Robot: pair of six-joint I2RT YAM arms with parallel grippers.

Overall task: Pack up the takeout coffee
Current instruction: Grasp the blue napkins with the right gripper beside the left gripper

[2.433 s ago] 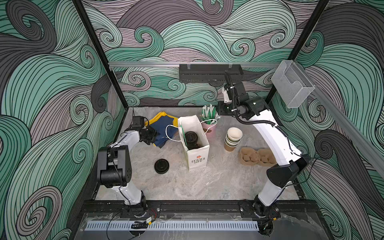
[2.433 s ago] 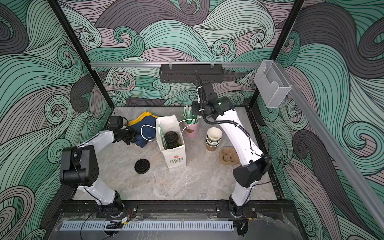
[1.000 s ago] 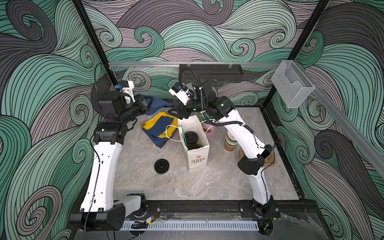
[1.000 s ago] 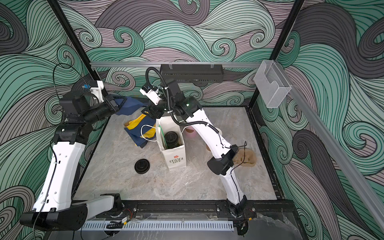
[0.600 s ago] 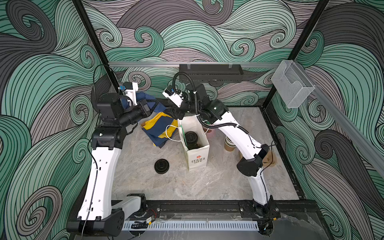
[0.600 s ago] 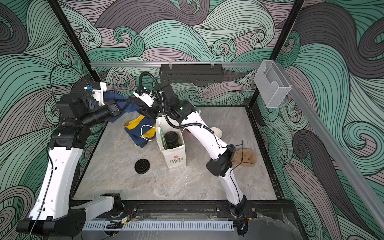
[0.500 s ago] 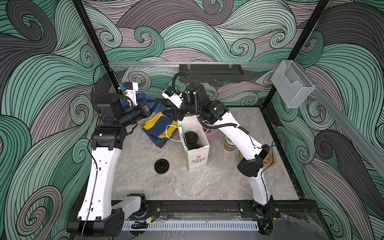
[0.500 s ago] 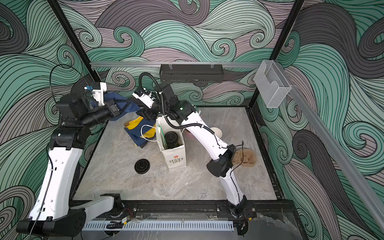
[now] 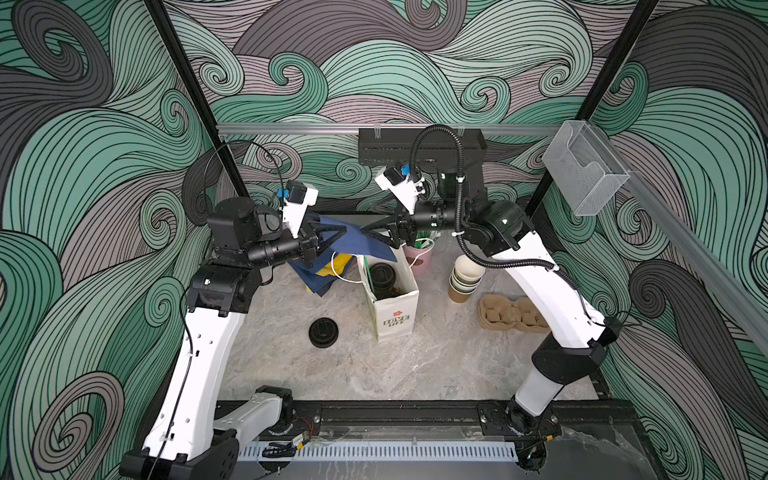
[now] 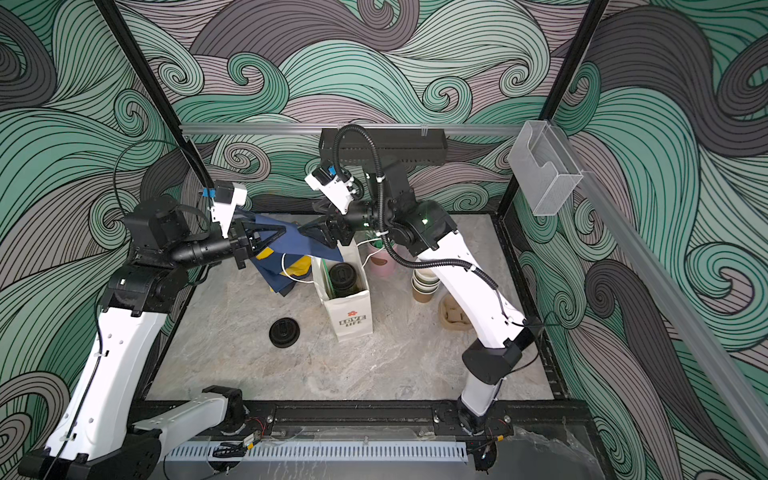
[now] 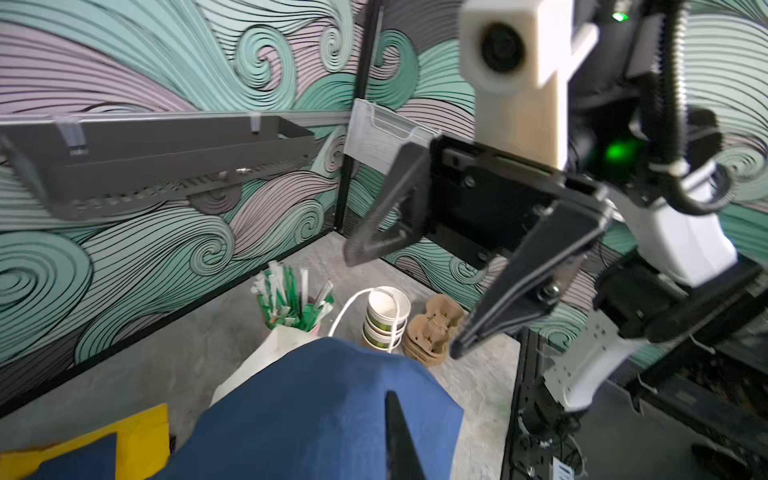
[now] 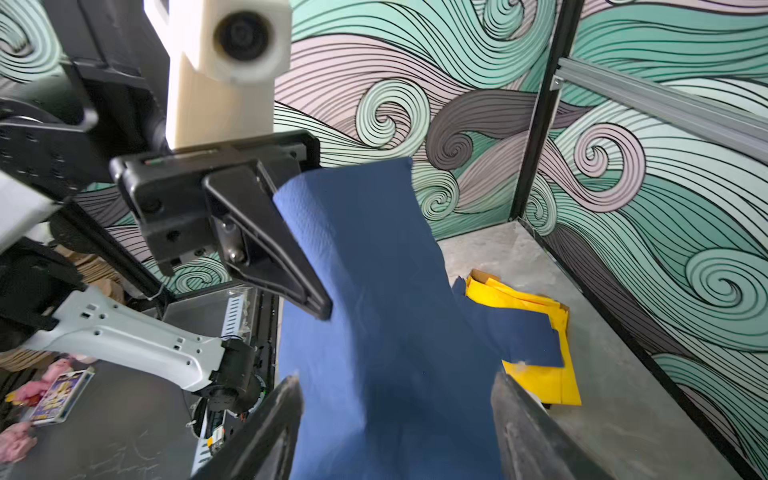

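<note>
Both arms are sitting higher than before: our left jaws are clamping the dark blue paper napkin (image 12: 374, 270) above the white paper bag (image 9: 395, 309) holding the black-lidded coffee cup (image 9: 382, 276), open right jaws reaching in, probably to steady it.

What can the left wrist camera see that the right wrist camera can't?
Only the left wrist view shows the straws, the stacked cups and the cardboard carriers. Only the right wrist view shows the left arm's cream camera and, from the front, the left gripper shut on the blue napkin. Both show that blue napkin and the yellow napkins.
</note>
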